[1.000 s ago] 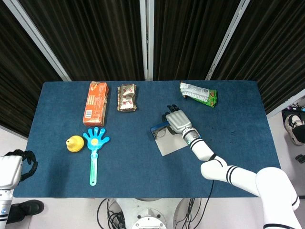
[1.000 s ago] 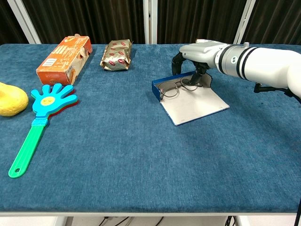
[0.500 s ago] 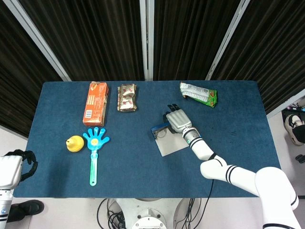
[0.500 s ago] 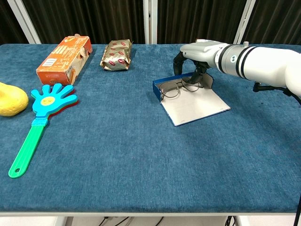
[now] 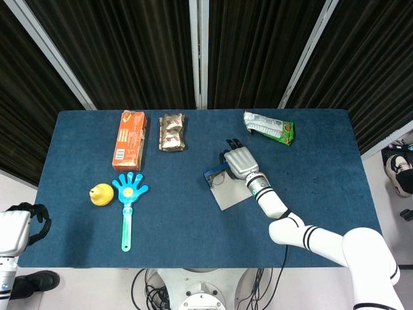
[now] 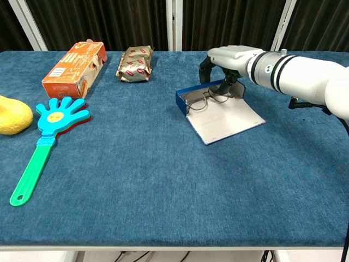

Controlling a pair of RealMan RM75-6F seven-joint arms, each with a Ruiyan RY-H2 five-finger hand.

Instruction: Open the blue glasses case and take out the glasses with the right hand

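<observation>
In the head view, the blue glasses case (image 5: 221,183) lies open just right of the counter's (image 5: 174,232) middle, its pale lid flap spread flat toward 5 o'clock. The right hand (image 5: 237,162) sits over the tray's 1 o'clock end, hiding most of what is inside. The left hand (image 5: 29,216) hangs off the counter's edge at 8 o'clock, fingers curled in with nothing in them.

In the chest view, the opening step looks done: the case (image 6: 218,112) shows its blue tray and white lining, and the glasses (image 6: 204,100) lie in the tray, resting against its wall. The right hand (image 6: 224,63) arches over the tray, its dark fingers (image 6: 229,82) reaching down at the frame's right end. Whether they already pinch the frame cannot be told. Lifting the glasses clear is what is left.
</observation>
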